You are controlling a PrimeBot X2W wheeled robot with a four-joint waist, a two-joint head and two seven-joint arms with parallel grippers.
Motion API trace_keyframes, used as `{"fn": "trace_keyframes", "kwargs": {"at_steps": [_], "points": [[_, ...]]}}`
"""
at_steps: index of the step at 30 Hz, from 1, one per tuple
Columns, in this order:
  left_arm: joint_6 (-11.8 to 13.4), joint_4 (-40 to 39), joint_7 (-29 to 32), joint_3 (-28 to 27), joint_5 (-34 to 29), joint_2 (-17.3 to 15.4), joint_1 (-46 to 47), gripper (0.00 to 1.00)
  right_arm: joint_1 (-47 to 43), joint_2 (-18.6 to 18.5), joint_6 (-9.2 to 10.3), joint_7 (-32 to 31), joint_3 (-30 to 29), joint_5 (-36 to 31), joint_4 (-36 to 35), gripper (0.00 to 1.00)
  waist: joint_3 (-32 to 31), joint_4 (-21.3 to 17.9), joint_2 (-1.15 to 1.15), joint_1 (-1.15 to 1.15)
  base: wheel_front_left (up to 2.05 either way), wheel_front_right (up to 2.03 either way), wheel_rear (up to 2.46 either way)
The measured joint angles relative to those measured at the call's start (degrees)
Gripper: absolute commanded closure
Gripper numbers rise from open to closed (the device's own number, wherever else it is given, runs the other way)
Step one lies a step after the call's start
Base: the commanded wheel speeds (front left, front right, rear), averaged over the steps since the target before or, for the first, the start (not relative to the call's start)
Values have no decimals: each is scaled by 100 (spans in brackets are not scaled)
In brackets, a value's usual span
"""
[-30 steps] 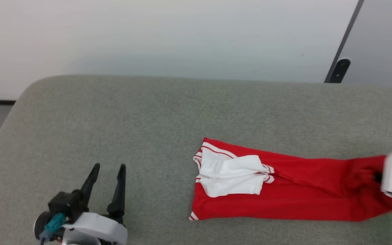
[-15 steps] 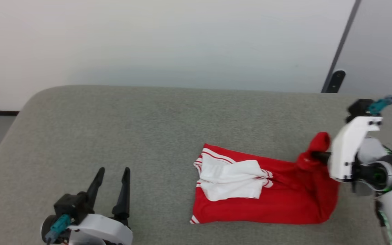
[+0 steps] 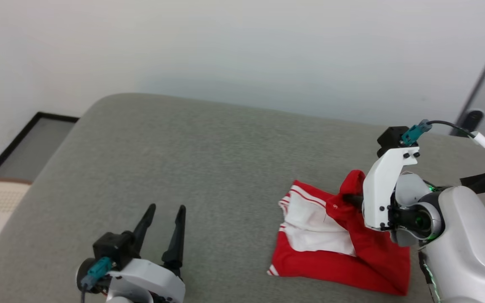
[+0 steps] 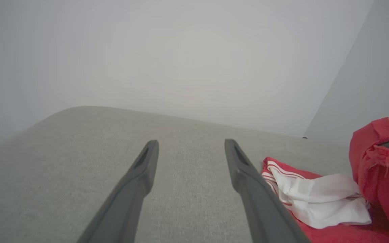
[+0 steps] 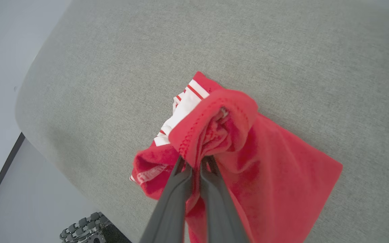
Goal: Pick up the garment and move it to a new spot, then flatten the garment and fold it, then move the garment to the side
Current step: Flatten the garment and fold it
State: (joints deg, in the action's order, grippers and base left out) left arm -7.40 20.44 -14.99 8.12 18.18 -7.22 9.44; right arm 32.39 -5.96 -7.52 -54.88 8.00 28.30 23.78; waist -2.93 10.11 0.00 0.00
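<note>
**Left, toward the front edge of the grey padded surface [image 3: 225, 160]:** left gripper [image 3: 166, 207], fingers spread wide and pointing at the far edge. Holds nothing and stands well apart from the cloth. In the left wrist view the left gripper [image 4: 191, 142] shows the same wide gap over the bare padded surface [image 4: 79, 152], with the garment [image 4: 319, 195] off to the right of the fingers.

**Centre right, nearer the front edge than the back:** garment [image 3: 352, 252], red. Lies partly flat on the surface. White sleeves with red-white stripe trim are bunched on top at its left end. Its right part is lifted clear of the surface and drawn over the flat part, toward the sleeves.

**Right:** right gripper [image 3: 345, 198], fingers reaching leftward and closed to a narrow slit on a wad of red cloth. Tips buried in the fabric, raised above the flat layer.

**Right wrist view:** right gripper [image 5: 195, 165] pinches a rolled, stitched red edge of the garment [image 5: 265, 175]. The wad curls over and around the fingertips. Below it, red cloth slopes down to the padded surface [image 5: 282, 50], with white sleeve and stripe trim showing past the wad.
</note>
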Motion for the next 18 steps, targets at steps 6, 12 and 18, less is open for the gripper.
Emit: {"fn": "trace_keyframes", "kwargs": {"at_steps": [6, 12, 18], "points": [[0, 89, 0, 187, 96, 4, 127, 0, 108, 112, 0, 42, -11, -237, 408, 100, 15, 373, 0, 0, 0, 0, 0], [0, 165, 0, 287, 157, 42, 245, 0, 241, 201, 0, 107, 67, -420, 889, 100, 113, 644, 0, 0, 0, 0, 0], [0, 227, 0, 366, 199, 92, 346, 0, 344, 246, 0, 391, 265, -575, 1328, 100, 215, 782, 0, 0, 0, 0, 0]]}}
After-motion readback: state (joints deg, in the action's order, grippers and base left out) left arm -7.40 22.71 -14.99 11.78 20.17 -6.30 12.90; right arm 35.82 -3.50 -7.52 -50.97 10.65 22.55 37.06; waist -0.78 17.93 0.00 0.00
